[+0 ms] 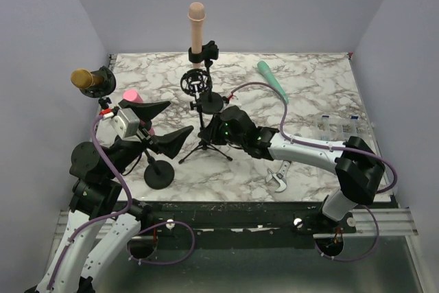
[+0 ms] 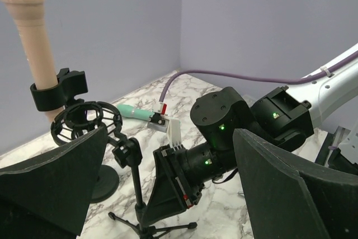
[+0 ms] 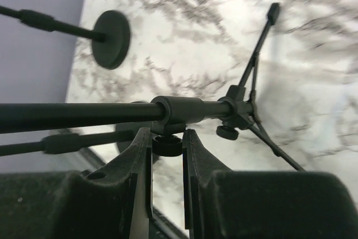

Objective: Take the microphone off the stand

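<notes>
Stretching low, right arm [image 1: 305, 147], jaws pinching stand [image 3: 184, 109]

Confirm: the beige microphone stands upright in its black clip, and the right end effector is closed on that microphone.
Not the beige microphone: the right wrist view shows the right end effector closed on a black knob on the tripod stand's pole. Rest holds.

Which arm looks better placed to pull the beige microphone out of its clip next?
Left. The left gripper is wide open, empty, and pointed toward the microphone. The right gripper is clamped on the tripod stand, moving it.
</notes>
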Controlling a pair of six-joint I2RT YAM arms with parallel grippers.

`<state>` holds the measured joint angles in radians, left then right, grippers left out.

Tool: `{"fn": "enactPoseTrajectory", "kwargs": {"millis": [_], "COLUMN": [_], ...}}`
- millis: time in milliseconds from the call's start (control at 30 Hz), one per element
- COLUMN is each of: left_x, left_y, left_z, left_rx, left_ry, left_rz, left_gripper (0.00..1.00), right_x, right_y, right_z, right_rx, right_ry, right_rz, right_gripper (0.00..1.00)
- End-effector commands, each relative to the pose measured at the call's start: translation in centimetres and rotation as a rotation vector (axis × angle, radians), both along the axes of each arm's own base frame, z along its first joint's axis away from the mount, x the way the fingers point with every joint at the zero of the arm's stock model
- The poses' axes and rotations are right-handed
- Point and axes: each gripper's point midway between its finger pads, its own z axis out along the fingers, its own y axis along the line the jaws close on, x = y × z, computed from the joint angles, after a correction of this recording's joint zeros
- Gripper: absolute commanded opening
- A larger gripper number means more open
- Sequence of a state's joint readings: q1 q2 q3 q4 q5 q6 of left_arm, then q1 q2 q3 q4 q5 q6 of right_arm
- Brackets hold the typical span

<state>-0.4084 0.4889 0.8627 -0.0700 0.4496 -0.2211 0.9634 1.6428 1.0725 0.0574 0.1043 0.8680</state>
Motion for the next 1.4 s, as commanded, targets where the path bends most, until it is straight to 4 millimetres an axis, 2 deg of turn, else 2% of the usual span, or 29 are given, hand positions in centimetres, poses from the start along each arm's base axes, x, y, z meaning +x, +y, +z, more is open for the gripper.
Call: {"fn": "enactPoseTrajectory", "kwargs": {"millis": [0, 133, 300, 433, 533, 667, 767, 867, 933, 1033, 1200, 1300, 1367], "left_x": [-0.7, -0.5, -0.3, -0.3, -0.2, -0.2, -0.1, 0.0, 0.0, 0.0, 0.0, 0.1, 0.2], "left_y": [-0.1, -0.2, -0.3, -0.3, -0.3, -0.3, -0.3, -0.2, -0.2, -0.3, -0.3, -0.4, -0.4], "left_z": [1.1, 1.0, 0.8, 0.7, 0.7, 0.7, 0.6, 0.6, 0.6, 0.6, 0.6, 0.5, 0.4], "left_rx": [-0.001, 0.0, 0.003, 0.005, 0.006, 0.005, 0.006, 0.007, 0.008, 0.009, 0.009, 0.01, 0.012], "left_ry": [-0.024, -0.018, -0.012, -0.011, -0.009, -0.009, -0.007, -0.008, -0.007, -0.005, -0.004, 0.0, 0.004], "left_rz": [-0.023, -0.023, -0.021, -0.018, -0.016, -0.019, -0.016, -0.008, -0.007, -0.012, -0.016, -0.015, -0.017], "left_gripper": [0.98, 0.99, 0.98, 0.99, 0.98, 0.99, 0.99, 0.99, 0.98, 0.99, 0.98, 0.98, 0.99], "right_x": [-0.2, 0.5, 0.9, 0.8, 0.7, 0.8, 0.8, 0.2, -0.4, -1.7, -4.5, -5.3, -5.4], "right_y": [-13.3, -13.2, -12.7, -11.9, -11.1, -10.1, -9.4, -8.6, -8.3, -7.6, -5.7, -4.9, -5.1], "right_z": [-10.3, -8.9, -8.3, -7.6, -6.5, -5.0, -3.4, -2.1, -1.6, -1.1, 0.0, 1.8, 2.6], "right_rx": [-0.738, -0.786, -0.827, -0.783, -0.73, -0.68, -0.623, -0.553, -0.518, -0.433, -0.163, 0.014, 0.109], "right_ry": [0.009, -0.067, -0.1, -0.108, -0.123, -0.14, -0.153, -0.164, -0.166, -0.159, -0.082, -0.072, -0.047], "right_rz": [-0.082, -0.047, -0.016, 0.004, 0.018, 0.028, 0.032, 0.066, 0.094, 0.157, 0.278, 0.316, 0.32], "right_gripper": [0.01, 0.01, 0.01, 0.03, 0.12, 0.33, 0.45, 0.71, 0.81, 0.88, 0.91, 0.93, 0.94]}}
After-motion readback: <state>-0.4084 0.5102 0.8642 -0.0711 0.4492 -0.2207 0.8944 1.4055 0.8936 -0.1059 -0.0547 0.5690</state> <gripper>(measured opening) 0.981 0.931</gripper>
